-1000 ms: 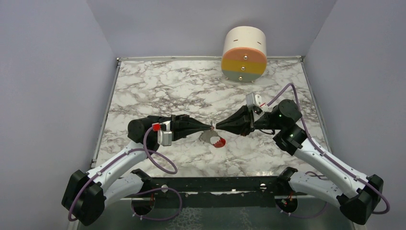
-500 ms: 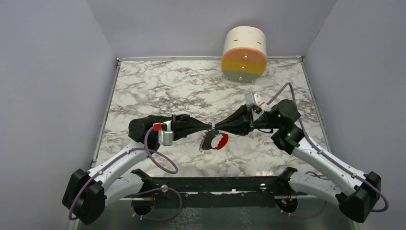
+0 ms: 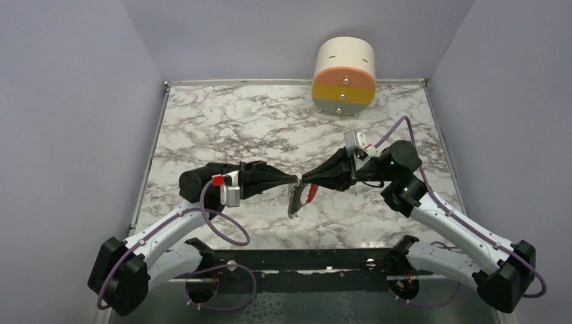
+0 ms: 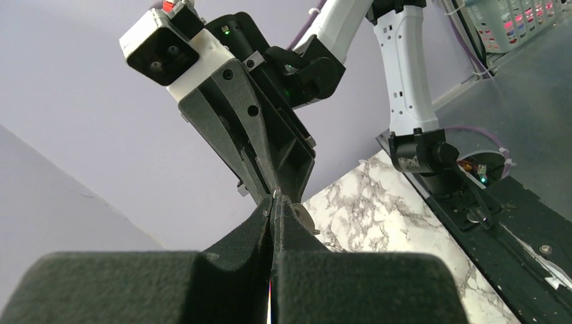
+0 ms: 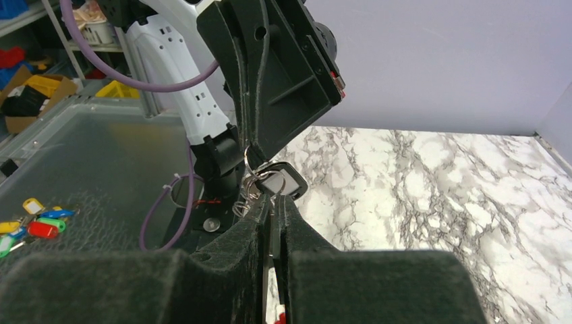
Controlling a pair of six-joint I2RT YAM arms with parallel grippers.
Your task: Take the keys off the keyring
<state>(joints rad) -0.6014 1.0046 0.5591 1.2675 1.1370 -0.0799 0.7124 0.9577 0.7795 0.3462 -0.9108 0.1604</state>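
Observation:
Above the middle of the marble table (image 3: pixel 222 121) my two grippers meet tip to tip. The left gripper (image 3: pixel 295 179) is shut on the thin metal ring of the keyring (image 4: pixel 275 192), which peeps out at its tips (image 4: pixel 273 200). The right gripper (image 3: pixel 304 179) is shut on the flat blade of the dark-headed key (image 5: pixel 280 182), whose head stands just past its fingertips (image 5: pixel 273 202) beside small silver rings (image 5: pixel 250 183). Below the tips the rest of the bundle hangs, with the red clip (image 3: pixel 310 193) and a grey piece (image 3: pixel 295 202). A red-headed key cannot be made out.
A round cream drawer unit (image 3: pixel 344 66) with orange, yellow and grey fronts stands at the back edge. Lilac walls close the table at left, right and back. The black base rail (image 3: pixel 297 260) runs along the near edge. Coloured key tags (image 5: pixel 30 221) lie off the table.
The hanging bundle has swung: the red clip, spread out to the lower right before, now hangs narrow and nearly edge-on under the tips. Both arms have barely moved and both grippers stay shut.

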